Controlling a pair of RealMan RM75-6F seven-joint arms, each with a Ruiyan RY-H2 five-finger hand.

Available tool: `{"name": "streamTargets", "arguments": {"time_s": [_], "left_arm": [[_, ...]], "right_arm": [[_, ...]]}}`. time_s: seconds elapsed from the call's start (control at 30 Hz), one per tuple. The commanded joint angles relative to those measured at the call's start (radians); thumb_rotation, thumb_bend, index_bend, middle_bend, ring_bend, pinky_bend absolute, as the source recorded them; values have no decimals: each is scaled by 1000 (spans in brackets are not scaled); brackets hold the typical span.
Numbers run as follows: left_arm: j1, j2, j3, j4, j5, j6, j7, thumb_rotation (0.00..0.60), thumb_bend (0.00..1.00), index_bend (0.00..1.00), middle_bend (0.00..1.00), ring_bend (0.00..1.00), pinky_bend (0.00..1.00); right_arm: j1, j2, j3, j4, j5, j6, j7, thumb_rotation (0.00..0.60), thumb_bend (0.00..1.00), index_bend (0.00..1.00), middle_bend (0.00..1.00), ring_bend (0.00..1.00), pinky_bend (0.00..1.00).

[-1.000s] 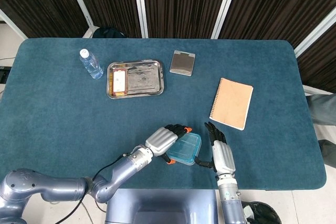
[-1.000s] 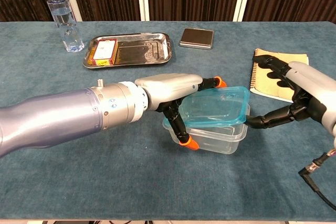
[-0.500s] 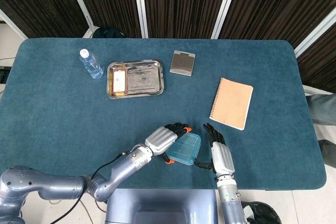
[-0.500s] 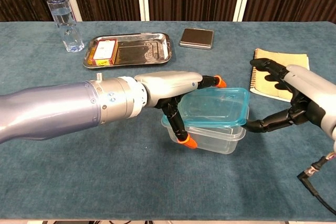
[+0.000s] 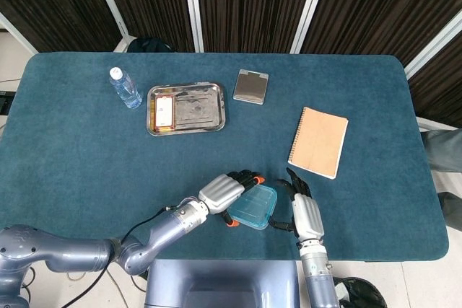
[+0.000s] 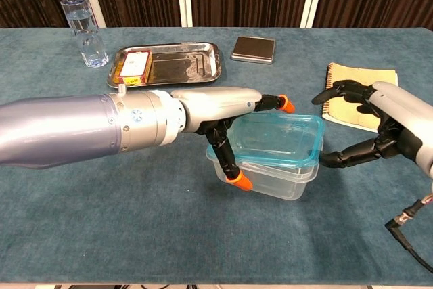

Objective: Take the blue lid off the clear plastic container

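Lid: the blue lid (image 6: 279,139) sits on top of the clear plastic container (image 6: 270,177), looking slightly skewed, its near-right corner riding a little above the rim; whether it is still seated all round, I cannot tell.
Container: it stands on the teal table (image 6: 135,235) near the front edge, roughly centred, between the two hands.
Left hand: the left hand (image 6: 223,109) reaches in from the left and holds the box at its left end, one orange-tipped finger stretched along the far edge of the lid and another orange-tipped one curled down against the container's near-left corner. From overhead the left hand (image 5: 224,194) overlaps the left side of the lid (image 5: 254,206).
Right hand: the right hand (image 6: 379,126) hangs just right of the container, fingers spread and holding nothing; one dark digit points at the lid's right edge, almost touching, though contact I cannot make out.
Notebook: a tan spiral notebook (image 5: 318,141) lies behind the right hand.
Tray: a steel tray (image 5: 198,99) lies at far left of centre with a small red and yellow box (image 5: 164,112) in its left end.
Bottle: a water bottle (image 5: 125,87) just left of the tray.
Grey case: a flat grey case (image 5: 250,86) right of the tray.
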Motion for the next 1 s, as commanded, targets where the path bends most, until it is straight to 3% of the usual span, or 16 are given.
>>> {"name": "streamTargets", "arguments": {"time_s": [0.03,0.37,1.0], "left_arm": [[-3,14,3,-2,4,-1,2,600,0,0,0,0,196],[-19,51,25,-10,-25,-12,41,600,0,0,0,0,196],[-109,60,7,-8,-53,-42,117,600,0,0,0,0,195]], "right_arm": [[-1,-4,-1,3,-2,-1,6,600,308,291,14,0,0],[1,-28,15,-7,19,-4,16,600,308,291,14,0,0],[17,-74,10,1,5,-10,-9,600,308,290,14,0,0]]}}
